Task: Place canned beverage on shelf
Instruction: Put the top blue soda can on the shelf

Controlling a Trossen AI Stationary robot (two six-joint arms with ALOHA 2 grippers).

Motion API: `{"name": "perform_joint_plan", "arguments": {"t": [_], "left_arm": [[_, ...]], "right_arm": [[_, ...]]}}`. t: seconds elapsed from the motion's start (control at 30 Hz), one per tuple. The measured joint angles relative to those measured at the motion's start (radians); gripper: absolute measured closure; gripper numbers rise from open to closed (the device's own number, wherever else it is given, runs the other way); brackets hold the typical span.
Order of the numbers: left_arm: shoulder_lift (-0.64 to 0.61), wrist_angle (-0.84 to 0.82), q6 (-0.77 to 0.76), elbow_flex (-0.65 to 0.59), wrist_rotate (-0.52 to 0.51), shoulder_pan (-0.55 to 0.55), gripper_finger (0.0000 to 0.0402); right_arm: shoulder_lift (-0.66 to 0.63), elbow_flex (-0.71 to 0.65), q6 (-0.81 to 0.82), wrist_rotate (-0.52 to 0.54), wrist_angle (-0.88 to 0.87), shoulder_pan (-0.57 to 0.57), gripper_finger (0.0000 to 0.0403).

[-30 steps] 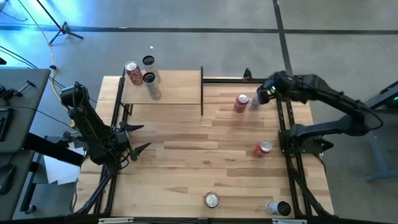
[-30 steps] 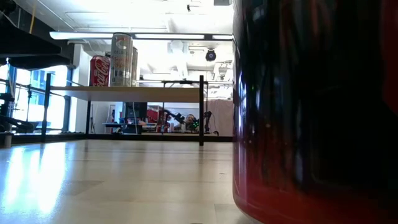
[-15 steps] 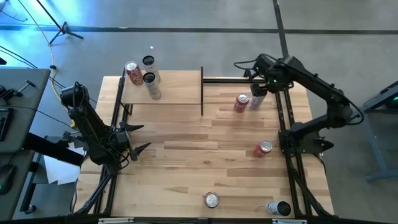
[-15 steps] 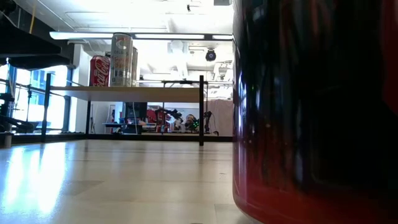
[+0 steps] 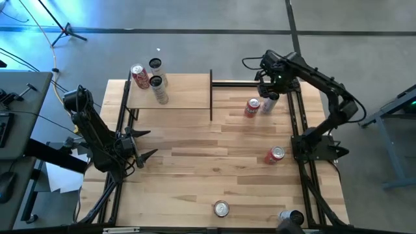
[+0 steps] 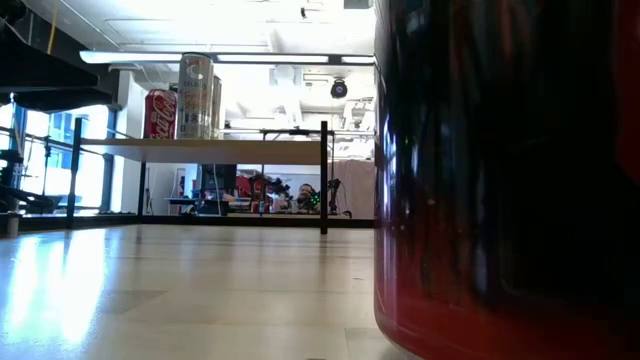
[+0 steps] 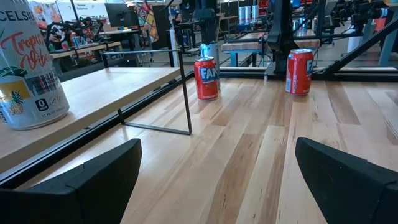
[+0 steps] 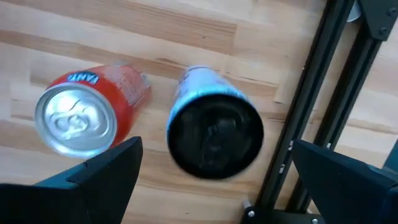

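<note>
The shelf, a pale board with black posts, stands at the table's far left and bears three cans. My right gripper hangs open, pointing down, above a pale-blue can with a dark top. That can stands upright on the table beside a red can, and the fingers stand on either side of it, above it, touching nothing. My left gripper waits open and level at the table's left, near the shelf's front.
Another red can stands at the right, a silver-topped can and a dark-topped can near the front edge. A black frame rail runs close beside the pale-blue can. A dark can fills the low view's right.
My right arm has swung toward the table's far edge and a little left, sinking as it went. Its gripper has tipped from slanting to pointing straight down over the pale-blue can. It has stayed open. No can has moved.
</note>
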Motion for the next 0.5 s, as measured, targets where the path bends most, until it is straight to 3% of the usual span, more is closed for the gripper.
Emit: {"name": "perform_joint_plan", "arguments": {"t": [0.5], "left_arm": [[0.0,0.0,0.001,0.0,0.0,0.0,0.0002]], "right_arm": [[0.071,0.0,-0.052,-0.019,0.039,-0.022,0.0004]]}}
